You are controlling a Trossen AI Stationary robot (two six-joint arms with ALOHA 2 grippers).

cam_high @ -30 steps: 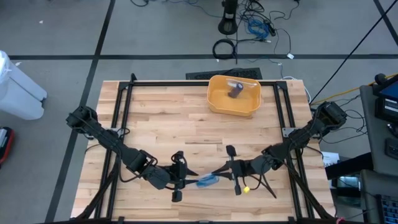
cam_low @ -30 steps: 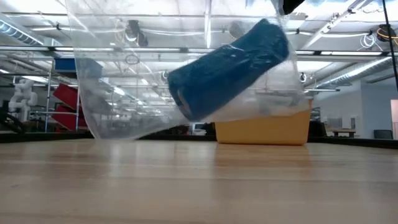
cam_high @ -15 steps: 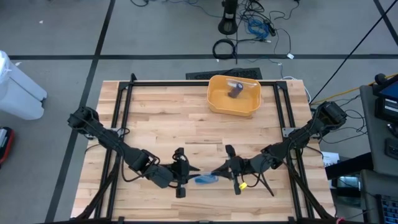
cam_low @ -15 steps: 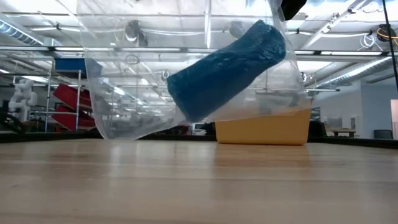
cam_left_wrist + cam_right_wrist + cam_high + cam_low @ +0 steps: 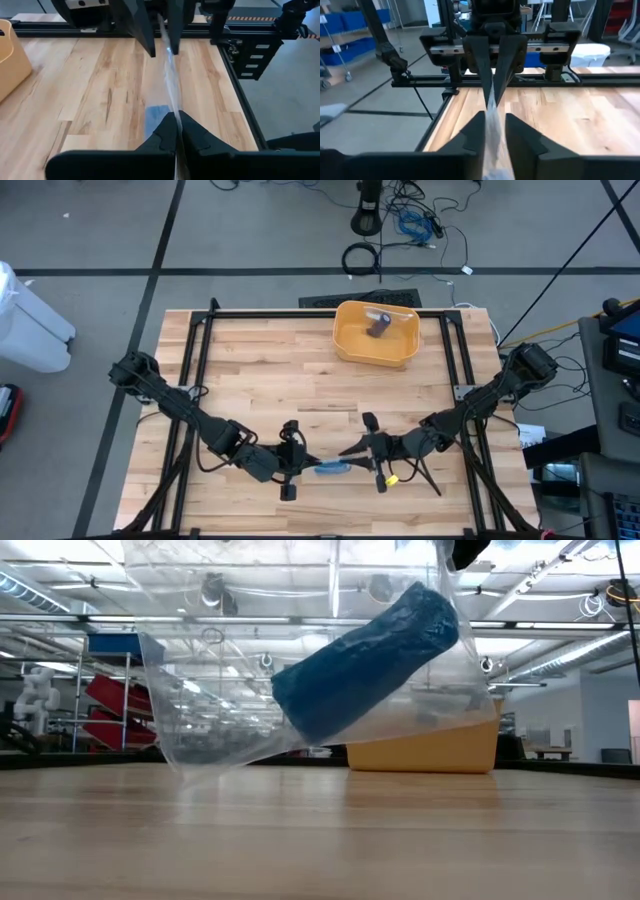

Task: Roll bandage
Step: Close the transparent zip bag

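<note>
From above, the two arms meet low in the middle of the frame over the wooden table (image 5: pixel 260 370). The left gripper (image 5: pixel 305 461) and the right gripper (image 5: pixel 350 452) face each other with a clear plastic bag (image 5: pixel 331 469) stretched between them, a blue roll showing inside it. A yellow tub (image 5: pixel 375 333) sits at the upper centre of the table with a small dark thing inside.

In the low view, the bag (image 5: pixel 200 690) hangs clear of the tabletop and fills the upper half of the frame. The blue bandage roll (image 5: pixel 365 660) lies tilted inside it, its higher end toward the upper right. The tub (image 5: pixel 425 750) stands behind, right of centre.

In the left wrist view, the left gripper (image 5: pixel 177 131) is pinched tight on the bag's edge (image 5: pixel 170 90), bottom centre.

In the right wrist view, the right gripper (image 5: pixel 494 131) stands narrowly parted with the bag's film (image 5: pixel 492 120) running between its fingers.
</note>
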